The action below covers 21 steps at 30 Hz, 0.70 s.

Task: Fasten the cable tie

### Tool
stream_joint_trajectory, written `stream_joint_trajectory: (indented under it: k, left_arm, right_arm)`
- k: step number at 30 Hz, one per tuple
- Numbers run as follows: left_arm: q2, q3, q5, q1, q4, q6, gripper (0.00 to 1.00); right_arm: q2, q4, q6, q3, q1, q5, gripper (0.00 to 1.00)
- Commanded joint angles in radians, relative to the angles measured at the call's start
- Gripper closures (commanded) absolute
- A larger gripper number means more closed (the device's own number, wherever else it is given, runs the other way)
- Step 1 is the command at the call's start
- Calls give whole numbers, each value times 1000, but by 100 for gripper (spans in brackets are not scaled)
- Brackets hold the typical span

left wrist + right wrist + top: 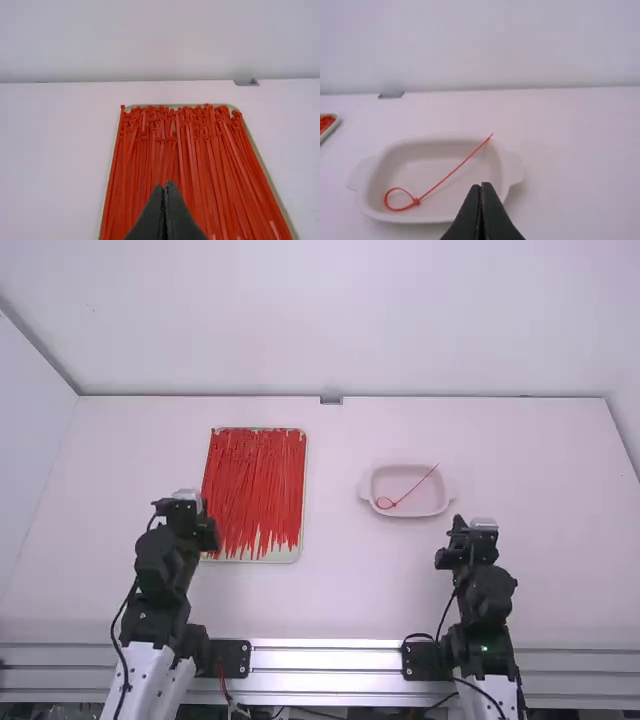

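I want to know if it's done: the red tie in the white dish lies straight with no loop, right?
No. The red tie lies in the white dish, but one end is closed into a small loop; the right wrist view shows it.

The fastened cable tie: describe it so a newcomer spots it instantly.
On the white table, right of the middle, sits a white dish. In it lies one red cable tie; unlike the straight ties piled on the tray alongside, it is closed into a loop.
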Motion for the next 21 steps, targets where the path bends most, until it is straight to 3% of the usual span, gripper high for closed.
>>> stream_joint_trajectory:
  k: [1,13,21]
  left_arm:
    - [-45,-43,-12,-6,5,1,100]
    - [-226,-224,-12,-6,5,1,100]
    - [-319,-233,-12,-6,5,1,100]
  right_arm:
    - [-32,-6,4,-11,-2,4,100]
    - [-76,-6,4,-11,-2,4,100]
    - [-76,-6,4,-11,-2,4,100]
